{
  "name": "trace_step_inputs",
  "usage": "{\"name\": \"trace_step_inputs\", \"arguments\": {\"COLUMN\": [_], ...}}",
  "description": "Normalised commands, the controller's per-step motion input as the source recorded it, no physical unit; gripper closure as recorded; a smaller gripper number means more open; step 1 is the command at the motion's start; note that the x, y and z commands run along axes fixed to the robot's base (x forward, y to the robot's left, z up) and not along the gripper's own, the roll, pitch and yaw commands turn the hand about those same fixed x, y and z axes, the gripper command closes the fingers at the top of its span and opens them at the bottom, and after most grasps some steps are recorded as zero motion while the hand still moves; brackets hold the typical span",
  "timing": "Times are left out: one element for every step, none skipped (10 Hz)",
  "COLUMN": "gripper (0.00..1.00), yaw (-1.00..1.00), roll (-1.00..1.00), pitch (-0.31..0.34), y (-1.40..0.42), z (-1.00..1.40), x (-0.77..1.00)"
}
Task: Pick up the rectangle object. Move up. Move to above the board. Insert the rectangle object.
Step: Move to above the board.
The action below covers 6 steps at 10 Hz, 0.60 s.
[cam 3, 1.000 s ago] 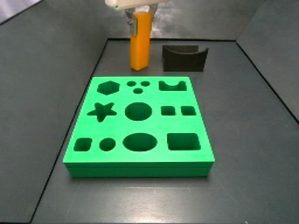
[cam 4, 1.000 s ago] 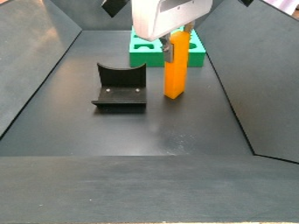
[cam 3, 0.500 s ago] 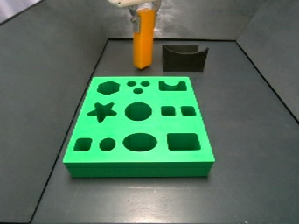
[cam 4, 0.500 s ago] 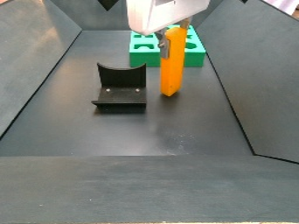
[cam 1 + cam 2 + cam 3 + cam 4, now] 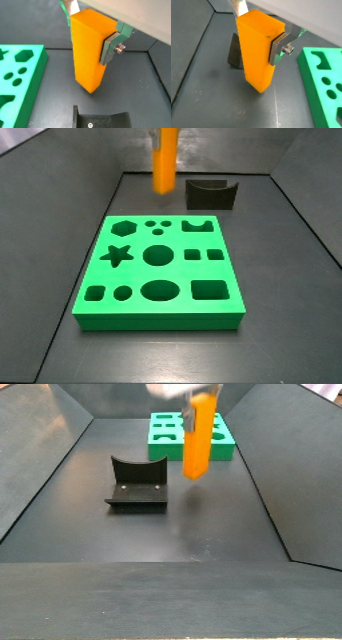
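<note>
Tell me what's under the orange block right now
Only bare dark floor. The rectangle object hangs clear of it, clamped in the pincer, beside the board, not over it. The block's bottom face itself is out of sight.

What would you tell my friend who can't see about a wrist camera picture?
The gripper holds the tall orange rectangle object between its fingers, lifted off the dark floor. The green board lies beside it, not under it.
</note>
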Motion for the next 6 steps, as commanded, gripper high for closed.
{"name": "trace_step_inputs", "arguments": {"gripper": [1.00, 1.00, 1.00, 1.00, 1.00, 1.00], "yaw": [0.15, 0.15, 0.12, 0.08, 0.06, 0.05], "roll": [-0.02, -0.02, -0.02, -0.01, 0.00, 0.01], "pitch": [-0.056, -0.041, 0.006, 0.041, 0.064, 0.070], "y": [-0.13, -0.14, -0.13, -0.09, -0.05, -0.04], "z": [1.00, 1.00, 1.00, 0.90, 0.68, 0.57], "x": [0.16, 0.17, 0.15, 0.10, 0.06, 0.05]}}
